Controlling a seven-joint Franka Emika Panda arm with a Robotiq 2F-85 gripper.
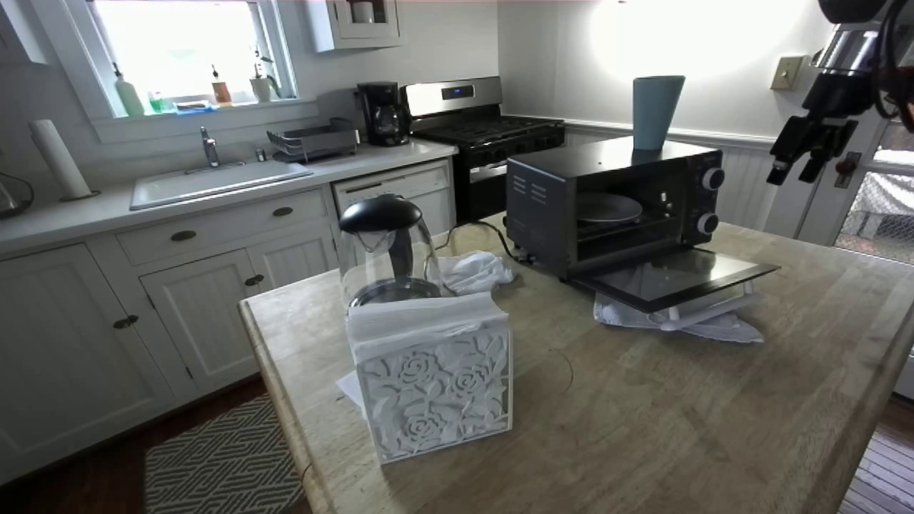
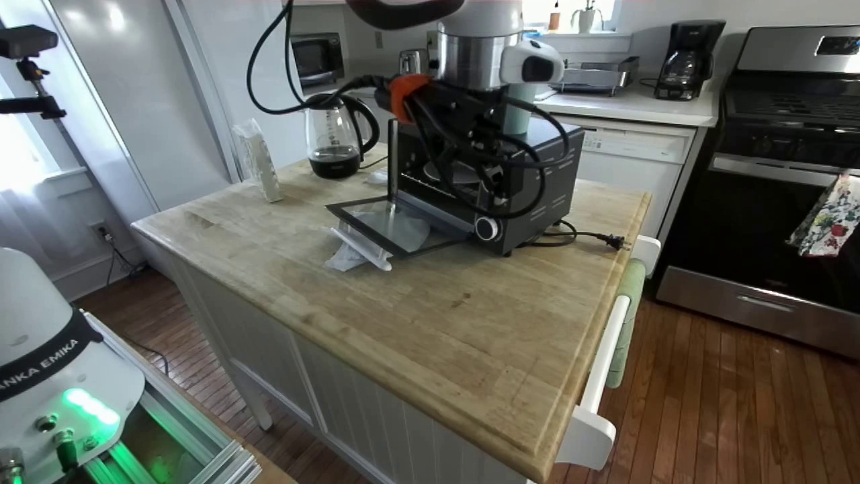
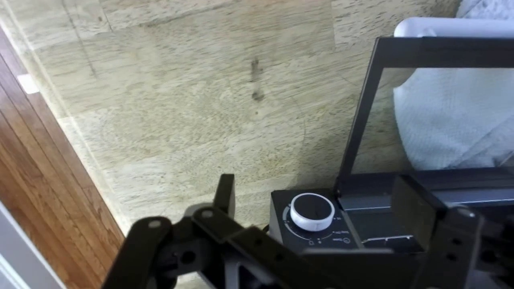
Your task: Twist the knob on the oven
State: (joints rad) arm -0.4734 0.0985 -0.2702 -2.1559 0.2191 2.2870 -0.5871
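Note:
The oven (image 1: 539, 214) is a black boxy toaster oven on the wooden table. Its glass door (image 1: 675, 278) is folded down. Two silver-rimmed knobs show on its control strip, an upper knob (image 1: 712, 178) and a lower knob (image 1: 707, 223). In the wrist view one round knob (image 3: 312, 212) with a black face and pale rim sits between my spread fingers in the picture. My gripper (image 1: 794, 173) is open and empty, in the air apart from the oven's knobs. In an exterior view the arm and cables hide the upper knob, while the lower knob (image 2: 488, 228) shows.
A teal cup (image 1: 655, 114) stands on the oven. A plate (image 1: 607, 208) lies inside it. White cloth (image 1: 614, 313) lies under the door and its white handle (image 1: 714, 308). A glass kettle (image 2: 334, 144) and white napkin holder (image 1: 435, 400) stand farther along the table.

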